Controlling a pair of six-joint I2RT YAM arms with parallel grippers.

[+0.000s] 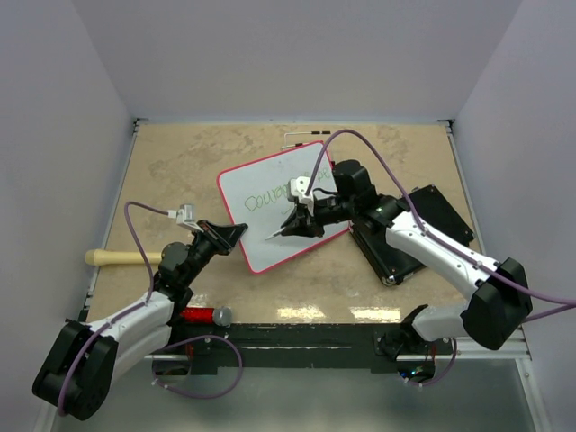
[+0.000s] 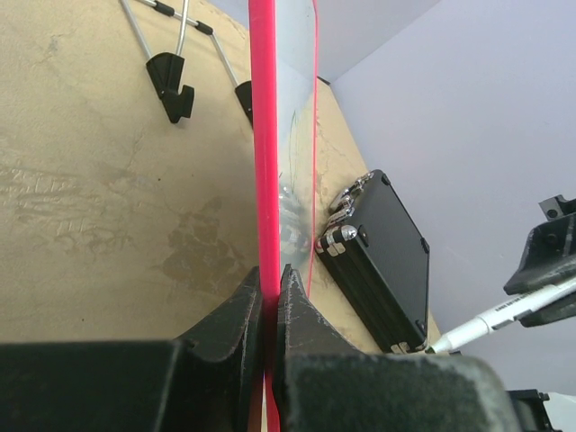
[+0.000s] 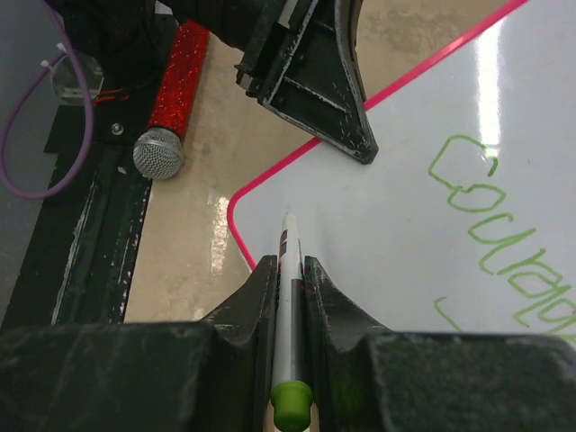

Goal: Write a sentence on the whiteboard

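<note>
Left fingers (image 2: 236, 317) clamp whiteboard (image 1: 261, 220) rim | mottled beige tabletop (image 1: 180, 171) | walls (image 1: 297, 54) seemingly lilac

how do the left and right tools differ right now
The left tool clamps the red rim of the whiteboard; the right tool grips a green-ended marker. The left tool sits at the board's edge, the right tool over its white face. Both are shut.

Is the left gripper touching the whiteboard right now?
Touching. In the left wrist view, the left gripper is clamped on the whiteboard, both fingers pressed against its red rim with no gap.
</note>
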